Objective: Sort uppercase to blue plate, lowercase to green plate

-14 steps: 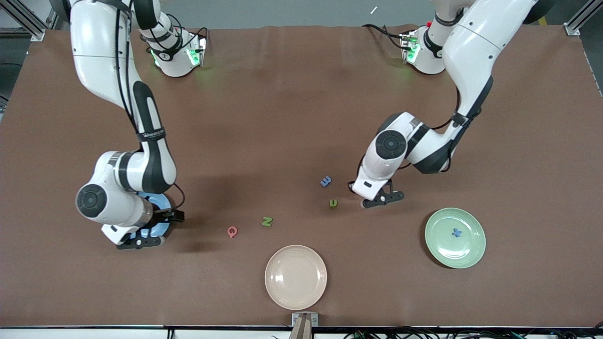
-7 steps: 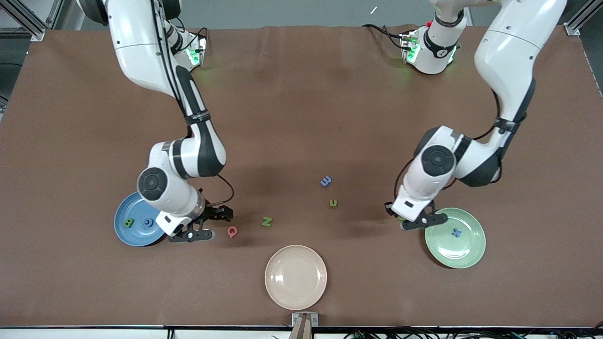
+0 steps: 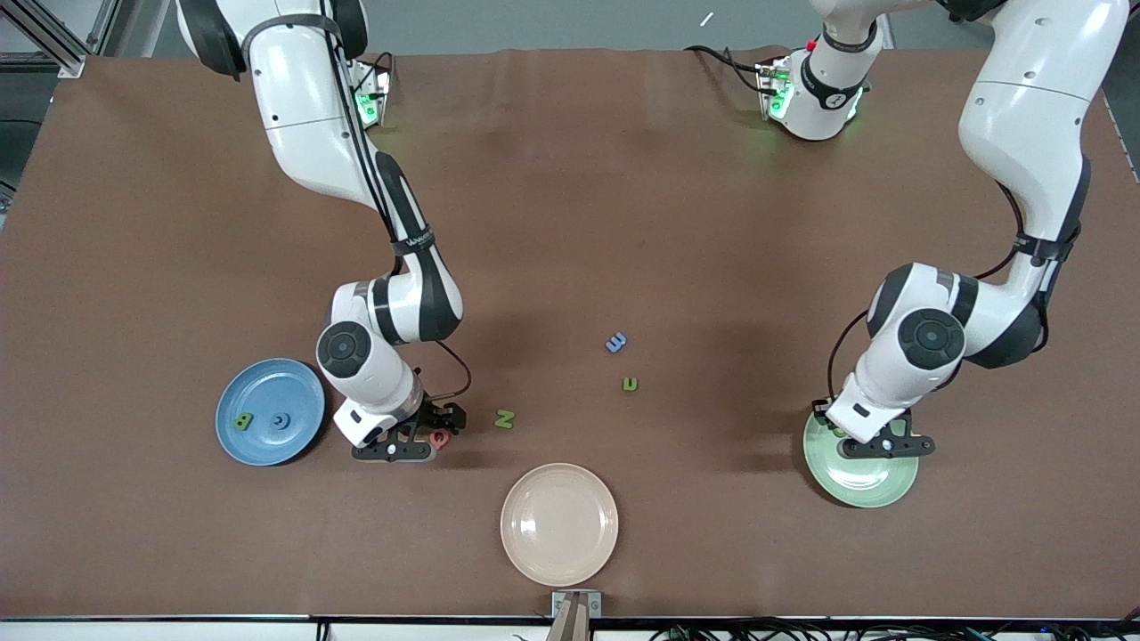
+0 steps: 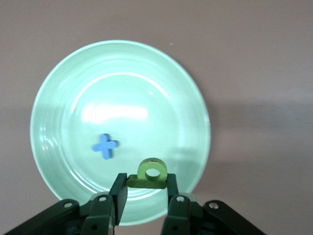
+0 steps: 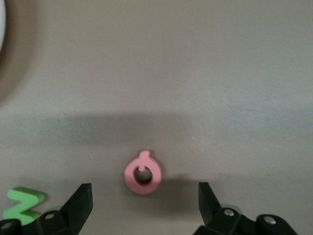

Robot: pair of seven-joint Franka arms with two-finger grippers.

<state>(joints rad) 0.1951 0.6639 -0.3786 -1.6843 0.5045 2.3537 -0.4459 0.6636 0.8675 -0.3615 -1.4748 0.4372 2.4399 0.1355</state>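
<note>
**A:** Which step is this?

**B:** Three plates sit low in the frame on the worktop. The blue plate is toward the right arm's end, the beige plate is in the middle, and the green plate is toward the left arm's end. The left pincer hangs over the green plate, pinching a green small letter. I'd say it only needs to let go. The right pincer, spread wide and holding nothing, straddles the pink Q near the blue plate. It probably needs to lower and close.

**A:** And the count?

**B:** Eight letters. B and G are on the blue plate and a blue x is on the green plate. N, a blue m and a green n lie loose mid-frame, plus those two.
</note>
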